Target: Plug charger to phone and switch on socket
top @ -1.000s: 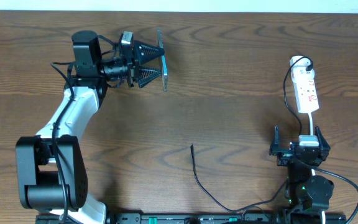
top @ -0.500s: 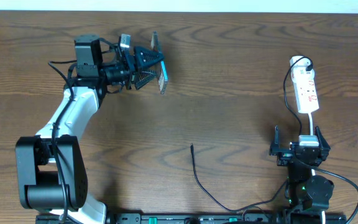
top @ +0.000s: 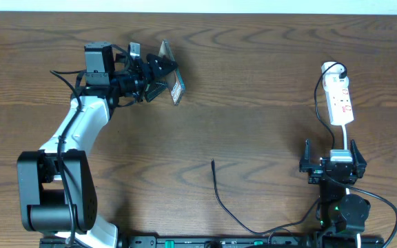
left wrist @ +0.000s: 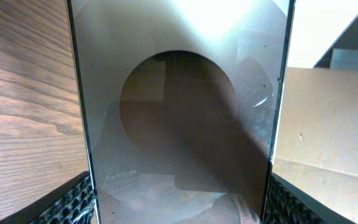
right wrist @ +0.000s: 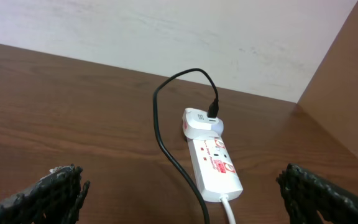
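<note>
- Left fingers: part-open, clamped across the edges of the phone, which is held tilted above the counter.
- Right fingers: spread wide, empty; socket ahead of them.
- Charger: plug tip well apart from both (unplugged).
- Advised: lay the phone flat, port facing that tip.

a robot test bench in a lab: wood-grain table, plain pale wall.

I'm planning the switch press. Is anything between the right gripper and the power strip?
Nothing visible blocks it. The right gripper faces the power strip open; only its own white lead and the black cable lie between.
</note>
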`<control>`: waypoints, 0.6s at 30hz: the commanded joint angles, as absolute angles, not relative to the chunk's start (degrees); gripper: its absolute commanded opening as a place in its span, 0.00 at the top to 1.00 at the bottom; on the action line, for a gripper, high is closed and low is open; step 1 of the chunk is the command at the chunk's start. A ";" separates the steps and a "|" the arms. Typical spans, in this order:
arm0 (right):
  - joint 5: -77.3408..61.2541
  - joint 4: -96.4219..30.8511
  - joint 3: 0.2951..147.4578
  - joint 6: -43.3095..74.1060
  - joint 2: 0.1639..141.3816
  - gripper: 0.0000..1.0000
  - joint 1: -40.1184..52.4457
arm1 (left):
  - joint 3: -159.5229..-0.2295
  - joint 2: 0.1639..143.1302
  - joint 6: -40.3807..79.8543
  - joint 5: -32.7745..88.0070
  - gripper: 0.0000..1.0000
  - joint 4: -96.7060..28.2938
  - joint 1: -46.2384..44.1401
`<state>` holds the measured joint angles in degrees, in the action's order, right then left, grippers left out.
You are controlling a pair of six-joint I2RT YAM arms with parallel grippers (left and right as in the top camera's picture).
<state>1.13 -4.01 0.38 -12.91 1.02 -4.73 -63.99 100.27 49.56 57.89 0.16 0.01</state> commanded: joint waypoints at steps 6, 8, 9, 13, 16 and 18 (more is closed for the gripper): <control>-0.93 -4.05 0.32 -13.78 0.91 0.01 -4.45 | -63.86 99.02 57.89 55.59 0.93 3.09 2.33; -4.95 -2.68 0.32 -13.69 0.91 0.01 -4.45 | -63.86 99.02 58.81 54.63 0.93 3.07 2.94; -7.81 -1.89 0.32 -12.60 0.91 0.01 -4.45 | -63.86 99.02 59.20 54.17 0.93 3.07 3.18; -12.40 2.55 0.32 -1.67 0.91 0.01 -4.45 | -63.86 99.02 61.98 52.51 0.93 3.07 3.55; -13.04 5.37 0.64 5.48 0.97 0.01 -4.45 | -63.86 99.02 63.20 50.61 0.93 3.09 3.53; -14.20 6.02 1.61 7.05 1.48 0.01 -4.45 | -63.86 99.02 64.27 49.63 0.93 3.09 3.53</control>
<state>-10.74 5.45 0.40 -0.86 1.02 -4.73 -63.99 100.27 61.73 51.00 2.57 3.38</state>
